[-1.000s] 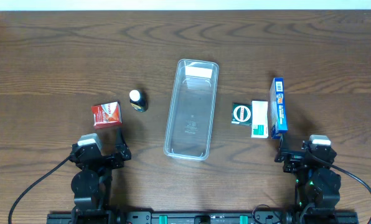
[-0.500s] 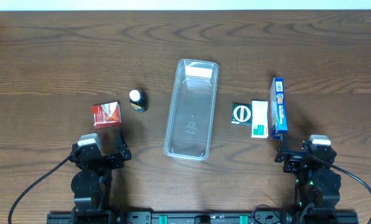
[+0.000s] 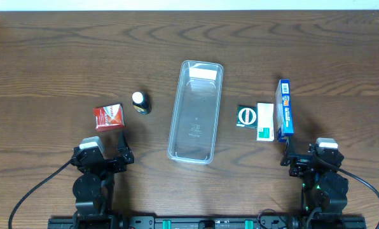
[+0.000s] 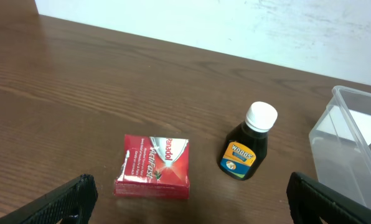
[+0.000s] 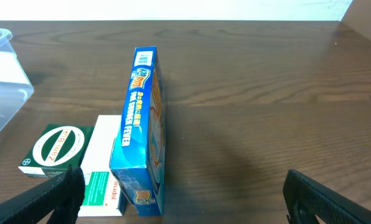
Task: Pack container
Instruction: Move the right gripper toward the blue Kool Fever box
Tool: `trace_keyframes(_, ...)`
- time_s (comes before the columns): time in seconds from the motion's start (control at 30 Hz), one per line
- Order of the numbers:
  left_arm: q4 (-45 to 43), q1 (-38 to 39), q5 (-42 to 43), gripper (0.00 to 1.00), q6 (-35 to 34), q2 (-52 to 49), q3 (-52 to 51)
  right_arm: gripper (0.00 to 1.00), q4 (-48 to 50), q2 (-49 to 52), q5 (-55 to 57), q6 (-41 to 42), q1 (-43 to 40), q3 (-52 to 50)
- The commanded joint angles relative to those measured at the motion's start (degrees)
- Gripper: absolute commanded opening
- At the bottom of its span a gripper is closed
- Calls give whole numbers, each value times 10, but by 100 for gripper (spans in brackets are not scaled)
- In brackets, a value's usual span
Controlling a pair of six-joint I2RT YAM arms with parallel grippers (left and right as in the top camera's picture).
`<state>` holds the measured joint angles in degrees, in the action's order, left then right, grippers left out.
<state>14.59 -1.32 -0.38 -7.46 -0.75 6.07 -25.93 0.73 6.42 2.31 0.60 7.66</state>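
I am holding my left gripper [image 4: 188, 202] at the bottom edge of its wrist frame, jaws spread wide, and my right gripper [image 5: 182, 199] likewise, jaws wide apart. Just above the left one a red cardboard box [image 4: 153, 167] is lying flat, a dark brown bottle with a white cap [image 4: 244, 149] standing to its right. Lower left in the right wrist frame, a green-and-white small box [image 5: 55, 149], a white slim box [image 5: 101, 174] and a blue carton on its edge [image 5: 139, 137] are sitting side by side. The clear plastic rectangular container [image 3: 194, 111] is lying in the centre of the overhead frame on the dark wooden table [image 3: 316, 51]
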Motion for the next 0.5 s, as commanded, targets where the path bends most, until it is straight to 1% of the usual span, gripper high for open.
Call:
trace_keyframes(0.0,3,2,-2,98,0,-2,-15,99,0,-3,0,-7,2,-3)
trace_keyframes(0.13,3,2,-2,98,0,-2,-15,99,1,-3,0,-7,2,-3)
trace_keyframes(0.17,3,2,-2,98,-1,-2,-15,99,16,-3,22,-13,2,-3)
trace_keyframes(0.23,3,2,-2,98,0,-2,-15,99,49,-3,21,-6,2,-3)
trace_keyframes(0.37,3,2,-2,98,0,-2,-15,99,113,-3,-53,43,2,-3)
trace_keyframes(0.43,3,2,-2,98,0,-2,-15,99,162,-3,-107,85,2,-3)
trace_keyframes(0.47,3,2,-2,98,-1,-2,-15,99,184,-3,-132,85,2,-3)
